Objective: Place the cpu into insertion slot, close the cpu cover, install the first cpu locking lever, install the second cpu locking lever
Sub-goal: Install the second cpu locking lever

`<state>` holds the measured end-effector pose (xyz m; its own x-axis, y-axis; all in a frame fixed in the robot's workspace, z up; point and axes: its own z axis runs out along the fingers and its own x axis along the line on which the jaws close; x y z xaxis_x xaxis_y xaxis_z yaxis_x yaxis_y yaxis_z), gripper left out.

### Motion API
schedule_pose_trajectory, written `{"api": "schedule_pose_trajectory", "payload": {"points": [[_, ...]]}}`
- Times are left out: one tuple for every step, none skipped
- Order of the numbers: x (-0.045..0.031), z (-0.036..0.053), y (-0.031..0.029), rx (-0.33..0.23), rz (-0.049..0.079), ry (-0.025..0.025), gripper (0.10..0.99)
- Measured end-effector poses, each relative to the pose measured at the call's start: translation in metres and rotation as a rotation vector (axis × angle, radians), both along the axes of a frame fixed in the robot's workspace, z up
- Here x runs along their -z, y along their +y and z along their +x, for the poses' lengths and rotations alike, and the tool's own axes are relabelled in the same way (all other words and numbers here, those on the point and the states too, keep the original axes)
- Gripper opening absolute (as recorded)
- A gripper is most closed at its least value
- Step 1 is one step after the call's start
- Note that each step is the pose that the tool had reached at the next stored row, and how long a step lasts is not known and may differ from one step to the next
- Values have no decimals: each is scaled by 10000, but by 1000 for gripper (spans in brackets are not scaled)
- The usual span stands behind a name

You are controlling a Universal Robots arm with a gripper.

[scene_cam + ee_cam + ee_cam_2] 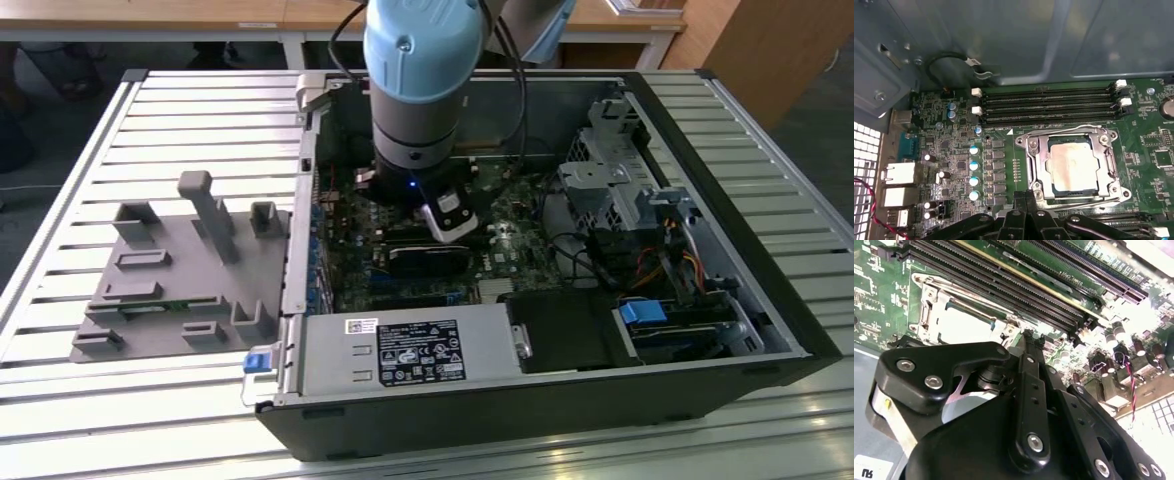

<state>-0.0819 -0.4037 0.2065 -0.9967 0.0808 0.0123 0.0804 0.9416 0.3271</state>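
The open computer case point(534, 330) lies on its side on the slatted table point(80, 150), with a grey parts holder point(174, 270) at its nine o'clock in the exterior view, and the arm point(420, 90) reaches down into the case over the green motherboard point(954, 150). In the first wrist view the insertion slot point(1034, 150) sits at about four o'clock from the picture's centre, just below the row of long memory slots point(1046, 105). The cpu point(1074, 167) already lies flat inside it, its pale metal top showing through the window of the cpu cover point(1109, 160), which appears folded down over the chip, so the first two steps look done. A thin locking lever point(1074, 201) runs along the socket's near edge; whether it or its partner is hooked under its catch I cannot tell, so I judge the lever work is what remains. The fingers point(1026, 200) are drawn close together with nothing visible between them, their tips poised at the socket's near edge beside that lever, at about eight o'clock of the cover. In the second wrist view the same fingers point(1029, 370) point toward the socket's corner, with the cpu point(961, 325) at about ten o'clock from them.
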Motion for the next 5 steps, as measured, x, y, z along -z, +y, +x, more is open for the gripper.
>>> {"api": "schedule_pose_trajectory", "payload": {"points": [[-10, 0, 0, 0, -1, 0, 106], [-20, 0, 0, 0, -1, 1, 106], [-28, 0, 0, 0, 0, 0, 106], [-35, 0, 0, 0, 0, 0, 106], [-41, 0, 0, 0, 1, 0, 106]]}}
